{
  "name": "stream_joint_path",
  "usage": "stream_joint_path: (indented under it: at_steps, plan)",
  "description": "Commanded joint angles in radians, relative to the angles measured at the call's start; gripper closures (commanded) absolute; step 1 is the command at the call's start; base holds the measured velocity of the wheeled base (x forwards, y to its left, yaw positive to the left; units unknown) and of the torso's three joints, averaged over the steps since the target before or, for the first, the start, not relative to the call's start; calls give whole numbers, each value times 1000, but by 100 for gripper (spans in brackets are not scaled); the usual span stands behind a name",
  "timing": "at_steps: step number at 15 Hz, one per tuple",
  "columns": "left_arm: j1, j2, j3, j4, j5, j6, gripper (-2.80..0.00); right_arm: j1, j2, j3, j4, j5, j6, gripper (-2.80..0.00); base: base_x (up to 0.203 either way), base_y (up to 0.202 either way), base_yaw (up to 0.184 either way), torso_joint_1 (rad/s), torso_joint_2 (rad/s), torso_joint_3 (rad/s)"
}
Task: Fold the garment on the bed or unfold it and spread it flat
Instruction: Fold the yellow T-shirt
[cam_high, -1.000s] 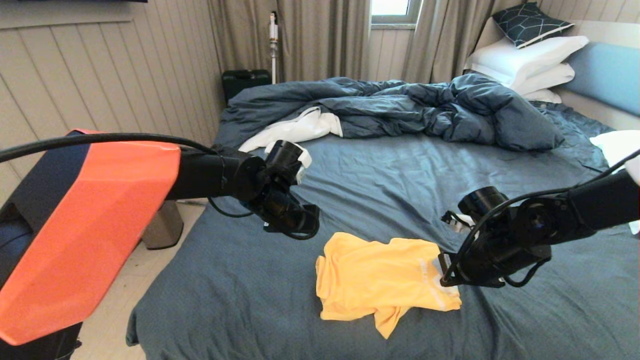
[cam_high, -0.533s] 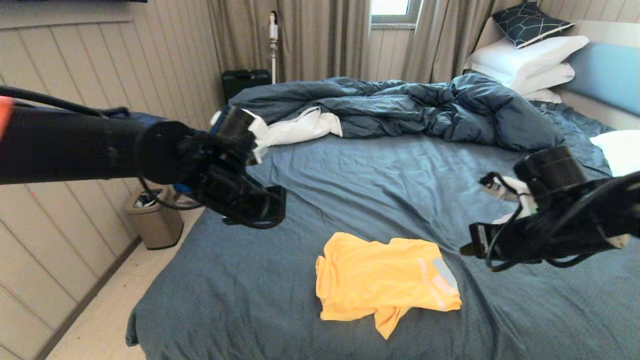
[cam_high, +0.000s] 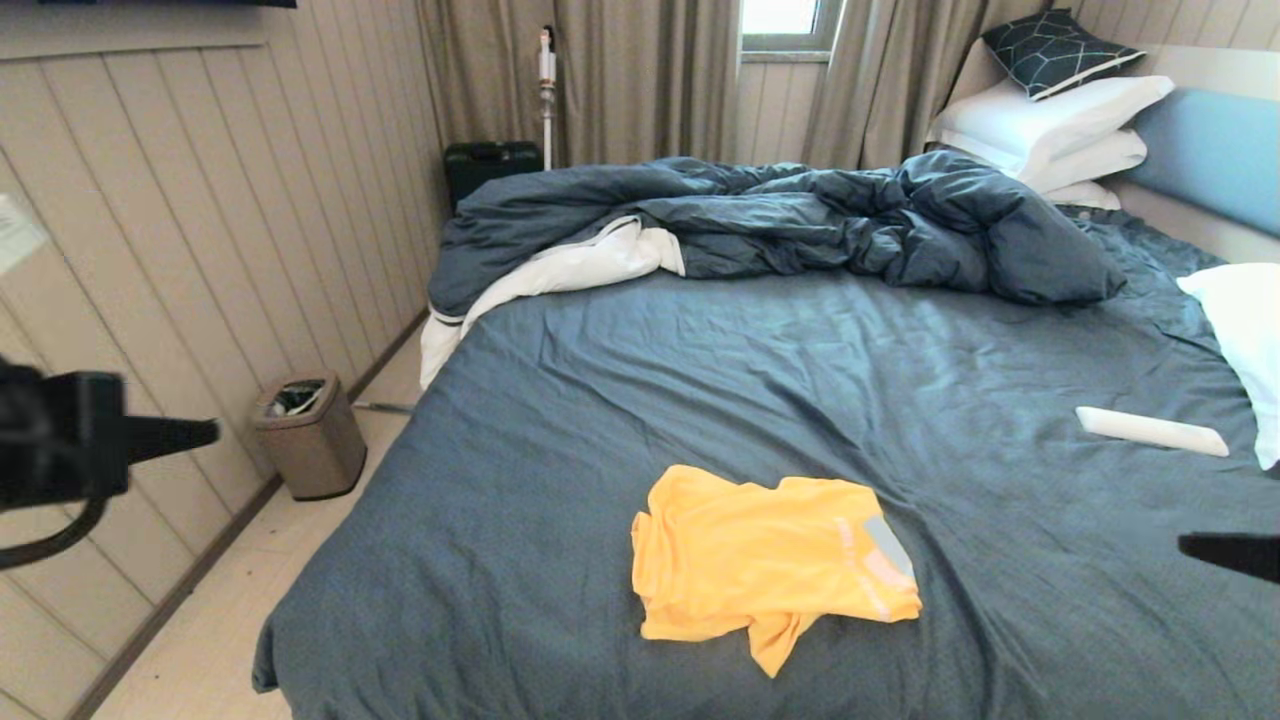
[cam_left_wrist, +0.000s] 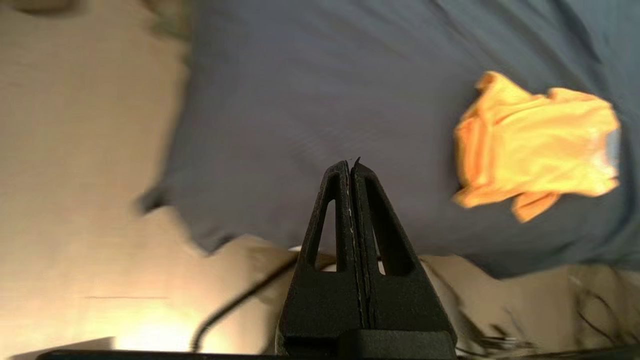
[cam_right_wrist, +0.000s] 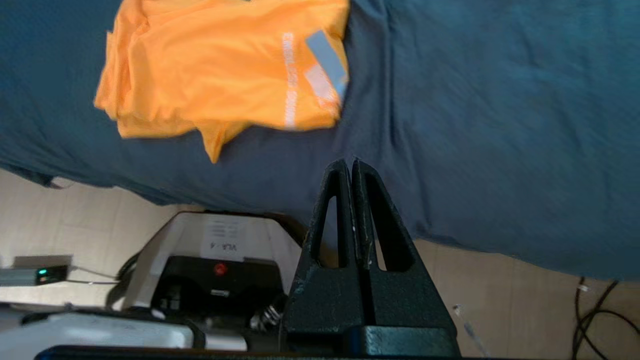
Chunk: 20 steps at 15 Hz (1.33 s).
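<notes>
**Folded T-shirt on the near half of the bed, both arms drawn aside**

Nearest to us, the left gripper (cam_left_wrist: 351, 167) hangs off the bed's near left side and the right gripper (cam_right_wrist: 351, 167) off its near right; each has its fingers pressed together on nothing. Between them we see the garment (cam_high: 765, 562), loosely folded on the sheet of the bed (cam_high: 760, 370). Farther right lies a white remote (cam_high: 1150, 431). Farthest, a rumpled duvet (cam_high: 800, 215) and stacked pillows (cam_high: 1055, 125).

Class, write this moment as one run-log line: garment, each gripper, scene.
garment: folded, lying free on bed | left gripper: shut, empty, off bed's left edge | right gripper: shut, empty, at near right | duvet: rumpled
</notes>
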Motion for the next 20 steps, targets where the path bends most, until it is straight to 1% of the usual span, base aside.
stream_joint_path:
  at_steps: [1, 4, 6, 7, 9, 10, 12, 14, 15, 16, 17, 18, 19, 20]
  plan:
    - [46, -261, 84, 32, 8, 17, 0, -21, -170, 51, 23, 1, -9, 0, 0, 0, 0, 0, 0, 0]
    - [66, -517, 141, 179, 12, 43, 0, -16, -359, 118, 108, 1, -17, 0, 0, 0, 0, 0, 0, 0]
    - [91, -661, 195, 255, 18, 52, 0, -14, -473, 231, 128, -9, -19, 0, 0, 0, 0, 0, 0, 0]
    - [128, -734, 227, 284, 18, 63, 0, -14, -542, 294, 130, -23, -20, 0, 0, 0, 0, 0, 0, 0]
    - [274, -846, 309, 323, 12, 111, 0, -11, -664, 395, 131, -48, -21, 0, 0, 0, 0, 0, 0, 0]
    - [315, -887, 359, 331, 9, 139, 0, -11, -709, 435, 126, -56, -21, 0, 0, 0, 0, 0, 0, 0]
    - [308, -987, 512, 272, -9, 181, 0, -11, -851, 535, 78, -75, -20, 0, 0, 0, 0, 0, 0, 0]
    - [298, -1095, 669, 157, -54, 244, 0, -11, -956, 659, -24, -138, -23, 0, 0, 0, 0, 0, 0, 0]
    - [295, -1117, 704, 107, -70, 267, 0, -11, -969, 683, -71, -178, -25, 0, 0, 0, 0, 0, 0, 0]
    - [293, -1118, 769, 63, -73, 268, 0, -11, -969, 724, -149, -243, -26, 0, 0, 0, 0, 0, 0, 0]
    - [292, -1118, 841, 18, -75, 269, 0, -11, -969, 734, -168, -261, -27, 0, 0, 0, 0, 0, 0, 0]
    - [291, -1118, 886, -77, -76, 272, 0, -11, -969, 755, -217, -255, -54, 0, 0, 0, 0, 0, 0, 0]
    - [290, -1118, 925, -175, -76, 274, 0, -11, -969, 780, -306, -248, -82, 0, 0, 0, 0, 0, 0, 0]
    - [290, -1118, 938, -201, -77, 276, 0, -11, -969, 792, -330, -243, -100, 0, 0, 0, 0, 0, 0, 0]
